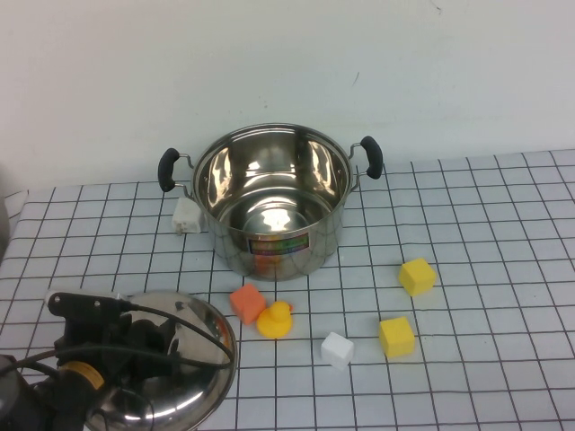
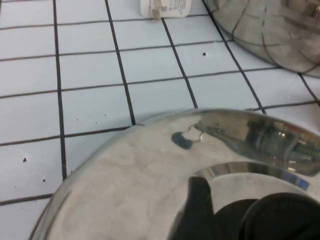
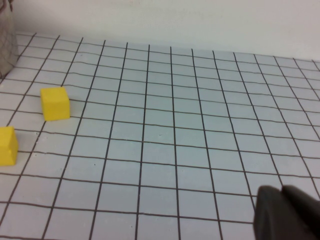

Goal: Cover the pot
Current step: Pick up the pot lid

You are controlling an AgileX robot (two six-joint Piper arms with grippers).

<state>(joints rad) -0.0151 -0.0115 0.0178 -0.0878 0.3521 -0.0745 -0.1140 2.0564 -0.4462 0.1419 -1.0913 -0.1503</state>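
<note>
The pot [image 1: 272, 205] stands open and upright at the back middle of the table, black side handles out, label facing front. Its wall shows in the left wrist view [image 2: 270, 30]. The domed steel lid [image 1: 193, 346] lies on the table at the front left, also in the left wrist view [image 2: 130, 185]. My left gripper [image 1: 157, 339] is above the lid, open, with one of its fingers [image 2: 197, 200] beside the black knob [image 2: 285, 220]. My right gripper [image 3: 282, 192] is shut and empty over bare table at the right, outside the high view.
A white block [image 1: 186, 215] lies by the pot's left side. An orange block [image 1: 247, 303], a yellow duck [image 1: 276, 320] and a white cube [image 1: 337, 348] lie in front of the pot. Two yellow cubes [image 1: 417, 276] [image 1: 396, 336] lie to the right.
</note>
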